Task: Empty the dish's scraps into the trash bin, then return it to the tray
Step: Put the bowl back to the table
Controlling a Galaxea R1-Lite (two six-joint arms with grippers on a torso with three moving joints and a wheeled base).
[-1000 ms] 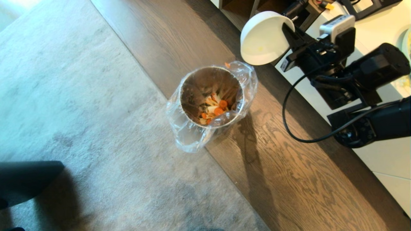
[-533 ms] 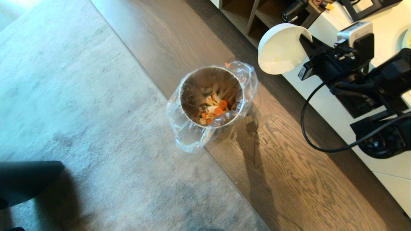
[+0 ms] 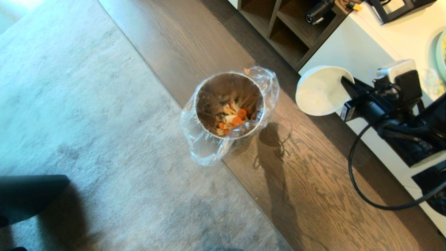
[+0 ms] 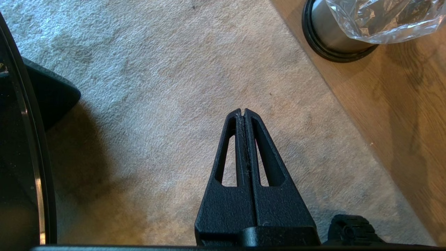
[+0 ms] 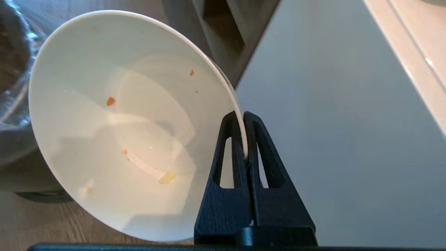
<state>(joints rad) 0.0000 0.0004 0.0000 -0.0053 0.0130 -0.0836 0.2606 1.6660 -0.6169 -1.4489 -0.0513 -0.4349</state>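
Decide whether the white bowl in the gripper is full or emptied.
Emptied. The dish, pinched at its rim by the right gripper, holds only tiny crumbs; the scraps lie in the trash bin.

the trash bin (image 3: 228,104) is stood on the floor where rug (image 3: 87,122) meets wood floor (image 3: 313,195), with the scraps (image 3: 231,118) inside it, while the dish (image 3: 318,90) is held to its right, beside the cabinet (image 3: 352,48).

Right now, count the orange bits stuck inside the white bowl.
3 orange bits show inside the dish: one on the wall opposite the right tool, one near the upper rim, a tiny one low near the pale crumbs. None seem hidden.
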